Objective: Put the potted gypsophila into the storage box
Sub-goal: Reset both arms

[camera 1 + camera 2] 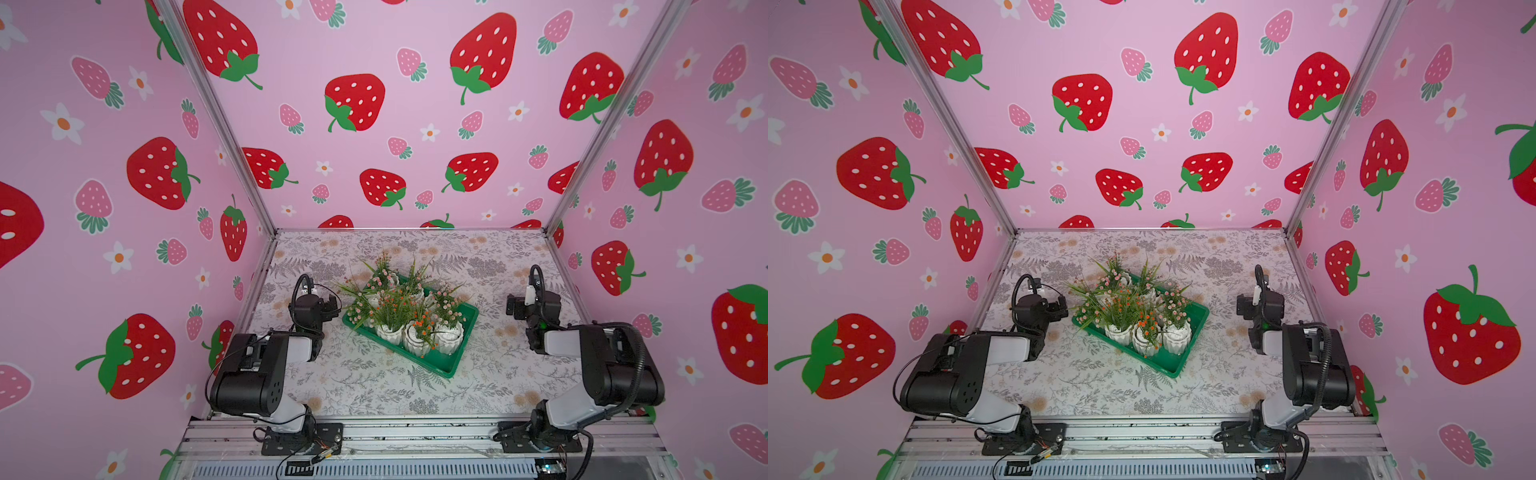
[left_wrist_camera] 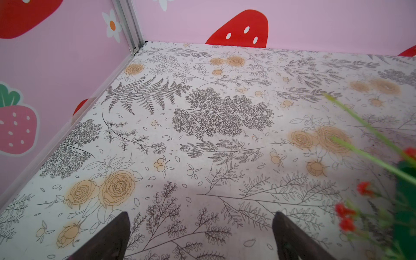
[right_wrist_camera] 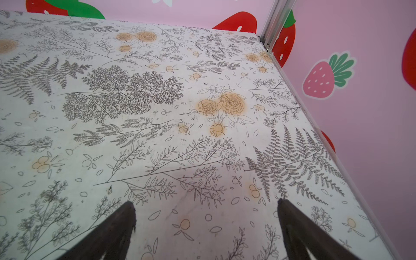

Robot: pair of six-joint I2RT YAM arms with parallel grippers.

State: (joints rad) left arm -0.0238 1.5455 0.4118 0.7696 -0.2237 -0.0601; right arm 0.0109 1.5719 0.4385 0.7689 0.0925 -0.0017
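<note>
Table (image 1: 374, 386) carries the storage box (image 1: 446, 368) at centre, reachable by either arm. Potted gypsophila (image 1: 411, 320) stand packed upright inside it, so the job looks finished. Left gripper (image 1: 330, 305) and right gripper (image 1: 513, 307) gape empty, only the right well clear of the foliage.

Loads of room here. The bench (image 1: 374, 395) is bare all round the storage box (image 1: 455, 365): wide strips in front, behind and out to either side. Only clutter is the box itself, packed with potted gypsophila (image 1: 392, 309), sprigs spilling over its left rim right beside the left jaws. Right jaws sit well apart from it, bare bench between. Pink walls (image 1: 124, 208) close three sides.
</note>
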